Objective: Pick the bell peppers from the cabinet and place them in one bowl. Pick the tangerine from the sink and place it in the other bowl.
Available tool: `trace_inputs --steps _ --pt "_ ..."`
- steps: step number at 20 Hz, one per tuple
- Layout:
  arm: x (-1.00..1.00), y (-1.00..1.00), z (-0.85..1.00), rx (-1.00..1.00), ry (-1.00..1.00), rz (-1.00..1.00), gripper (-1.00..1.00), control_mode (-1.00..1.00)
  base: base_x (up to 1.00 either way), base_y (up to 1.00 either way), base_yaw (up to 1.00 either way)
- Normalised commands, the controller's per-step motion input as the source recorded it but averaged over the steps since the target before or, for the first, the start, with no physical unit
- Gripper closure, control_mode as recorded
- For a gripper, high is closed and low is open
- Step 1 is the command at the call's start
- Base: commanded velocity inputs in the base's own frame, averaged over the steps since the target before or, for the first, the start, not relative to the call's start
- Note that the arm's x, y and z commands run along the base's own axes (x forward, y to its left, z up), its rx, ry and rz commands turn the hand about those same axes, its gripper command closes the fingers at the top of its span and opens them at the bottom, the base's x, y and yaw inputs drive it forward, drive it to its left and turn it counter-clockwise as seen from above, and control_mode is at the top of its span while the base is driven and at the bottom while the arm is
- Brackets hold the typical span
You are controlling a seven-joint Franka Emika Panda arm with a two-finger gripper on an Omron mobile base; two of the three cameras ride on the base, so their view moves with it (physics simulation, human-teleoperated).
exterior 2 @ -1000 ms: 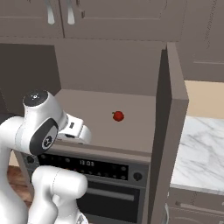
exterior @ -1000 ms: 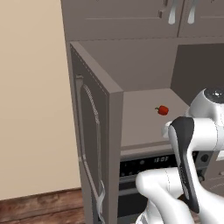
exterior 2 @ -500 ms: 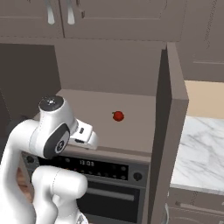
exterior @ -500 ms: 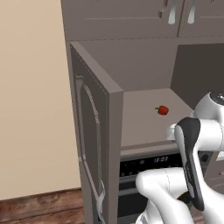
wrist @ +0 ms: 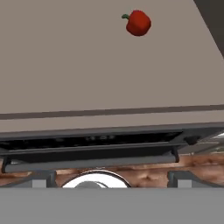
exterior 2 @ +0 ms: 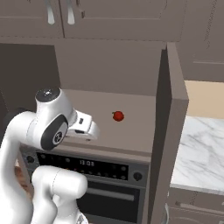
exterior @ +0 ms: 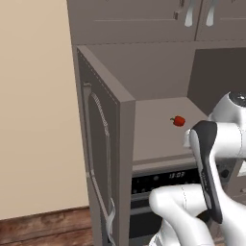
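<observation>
Before the open cabinet, the white arm's gripper hangs over the front edge of the shelf niche with its jaws spread wide and nothing between them; the two dark fingertips stand apart at the bottom of the hand view, touching neither shelf nor fruit. A single red bell pepper with a dark green stem sits on the grey-brown shelf floor, well back from the lip and clear of the gripper, toward the right side of the niche as the hand camera sees it. Seen from the left base camera the pepper rests just beyond the arm's upper link, and from the right base camera it lies to the right of the white hand, near the middle of the shelf. Below the shelf edge runs the black oven with its lit digital display and long handle. The hinged door stands swung out to the left, and closed upper cabinet doors with metal pulls span the top. A marble counter shows at far right.

Compared with a second ago, the arm has swung rightward across the front of the niche: its shoulder and hand sit closer to the pepper's side of the shelf. The pepper has not moved, and the jaws have stayed fully apart throughout.
</observation>
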Motion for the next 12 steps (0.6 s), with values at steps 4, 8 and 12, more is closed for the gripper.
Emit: trace_inputs --steps 4,8,12 --pt "0.44 0.0 0.43 -0.18 0.0 0.06 -1.0 -1.0 0.0 0.0 0.0" --pt "0.81 -0.16 0.26 -0.07 0.01 0.11 -1.0 -1.0 0.0 0.0 0.0" --pt "0.94 -0.29 0.0 0.0 0.0 0.13 -1.0 -1.0 0.0 0.0 0.0"
